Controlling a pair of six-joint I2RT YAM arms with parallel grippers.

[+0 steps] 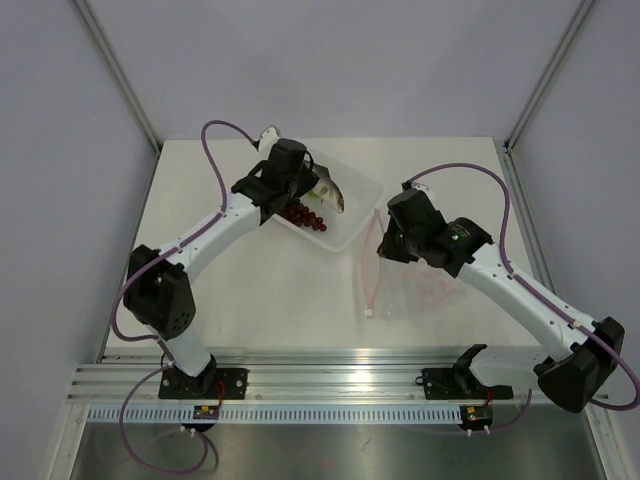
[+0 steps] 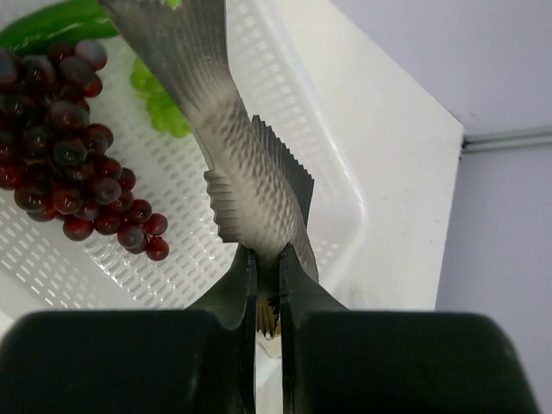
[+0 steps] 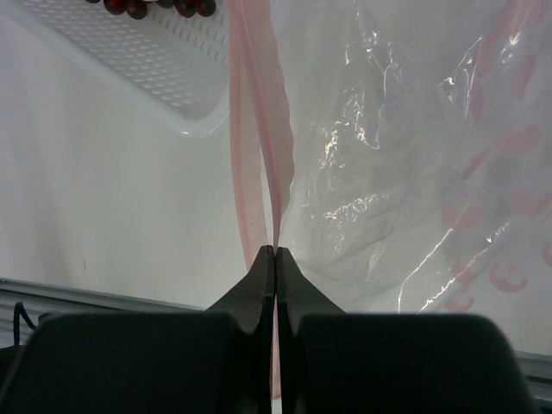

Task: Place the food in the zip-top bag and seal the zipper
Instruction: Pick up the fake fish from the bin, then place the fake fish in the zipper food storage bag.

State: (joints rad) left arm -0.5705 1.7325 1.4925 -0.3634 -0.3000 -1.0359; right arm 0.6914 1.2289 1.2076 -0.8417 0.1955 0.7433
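Note:
My left gripper is shut on the grey fish, pinching it by the middle of its body above the white tray. The fish hangs over the tray's middle. The dark red grape bunch lies in the tray, with the green grape bunch and the green chili pepper beyond it. My right gripper is shut on the pink zipper strip of the clear zip-top bag, holding one side of the mouth up. The bag lies right of the tray.
A small whitish tab ends the zipper near the table's front. The tray's corner sits just left of the raised bag edge. Metal rails run along the near edge, and grey walls enclose the table.

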